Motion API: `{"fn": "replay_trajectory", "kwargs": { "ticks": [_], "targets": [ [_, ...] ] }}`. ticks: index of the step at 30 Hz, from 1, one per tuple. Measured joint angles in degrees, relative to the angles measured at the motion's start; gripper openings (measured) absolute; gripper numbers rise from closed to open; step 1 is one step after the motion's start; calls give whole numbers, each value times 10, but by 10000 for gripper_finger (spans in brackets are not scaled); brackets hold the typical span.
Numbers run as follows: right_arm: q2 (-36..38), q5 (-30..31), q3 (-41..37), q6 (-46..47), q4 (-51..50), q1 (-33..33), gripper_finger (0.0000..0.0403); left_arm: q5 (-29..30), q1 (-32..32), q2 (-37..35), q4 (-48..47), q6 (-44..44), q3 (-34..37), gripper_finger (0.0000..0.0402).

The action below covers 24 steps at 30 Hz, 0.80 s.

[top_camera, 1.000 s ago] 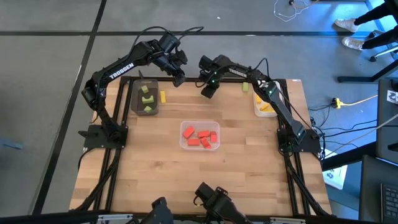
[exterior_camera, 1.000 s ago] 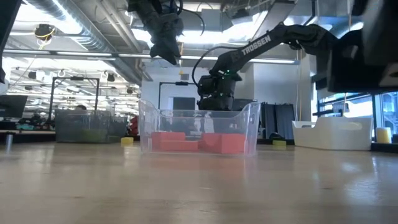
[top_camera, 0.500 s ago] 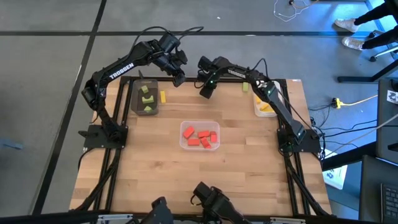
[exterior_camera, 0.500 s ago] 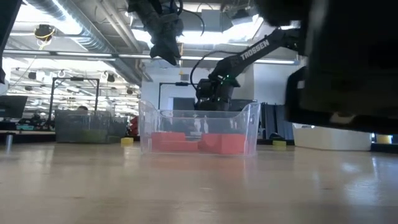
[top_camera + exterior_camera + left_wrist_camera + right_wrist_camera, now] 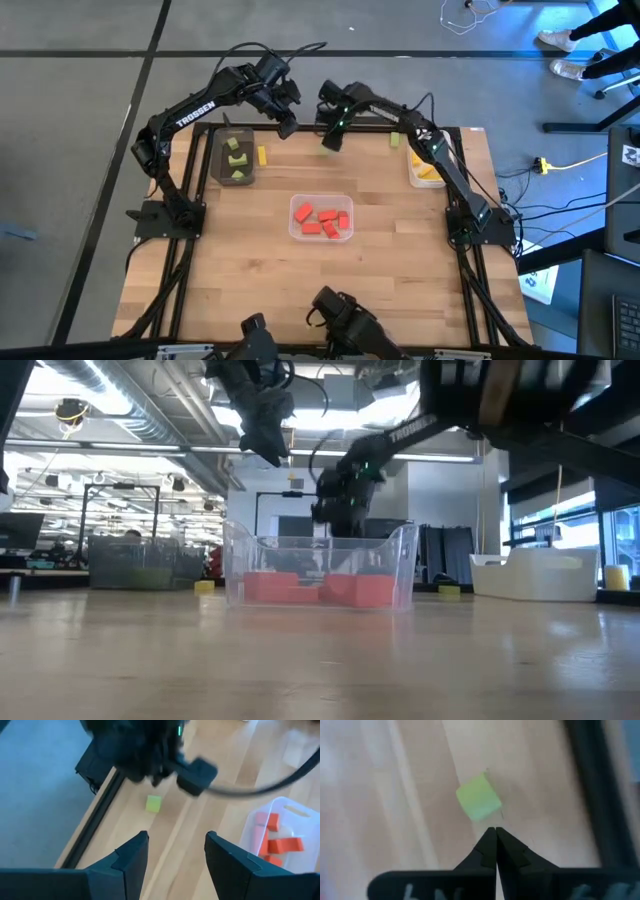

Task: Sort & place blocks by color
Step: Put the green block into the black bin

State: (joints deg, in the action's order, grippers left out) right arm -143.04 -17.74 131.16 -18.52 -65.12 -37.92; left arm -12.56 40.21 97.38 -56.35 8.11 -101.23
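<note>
Left gripper [image 5: 287, 128] raised over the table's far edge, dark fingers [image 5: 131, 856] about half open, holding nothing. Right gripper [image 5: 328, 142] just beside it to the right, tips pinched together to a point, empty. Below them a pale green cube [image 5: 478, 798] on blond wood planks [image 5: 260, 260]. Red blocks [image 5: 322, 219] in the clear plastic tray [image 5: 235, 550] mid-table; green blocks [image 5: 237, 160] in the dark tray [image 5: 222, 160] far left.

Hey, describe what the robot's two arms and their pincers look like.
Both arms are dark, jointed and slim, with black cables looping off them. The left arm carries white TROSSEN lettering; the right arm shows a small green light near its wrist. The left pincer has two broad, angular black fingers; the right pincer tapers to a point.
</note>
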Motion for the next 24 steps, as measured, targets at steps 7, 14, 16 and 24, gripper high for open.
{"fn": "replay_trajectory", "kwargs": {
  "ticks": [7,14,16,24],
  "targets": [
    [93,-87,-3,-1,-79,-11,0,19,0,0,-17,70,0,182],
    [211,-125,0,-2,-101,-10,0,7,-2,31,-10,133,0,182],
    [246,-127,1,-2,-101,-9,0,-9,-5,52,-9,149,0,182],
    [356,-114,1,0,-100,-9,0,-33,-27,157,56,146,0,182]
  ]
}}
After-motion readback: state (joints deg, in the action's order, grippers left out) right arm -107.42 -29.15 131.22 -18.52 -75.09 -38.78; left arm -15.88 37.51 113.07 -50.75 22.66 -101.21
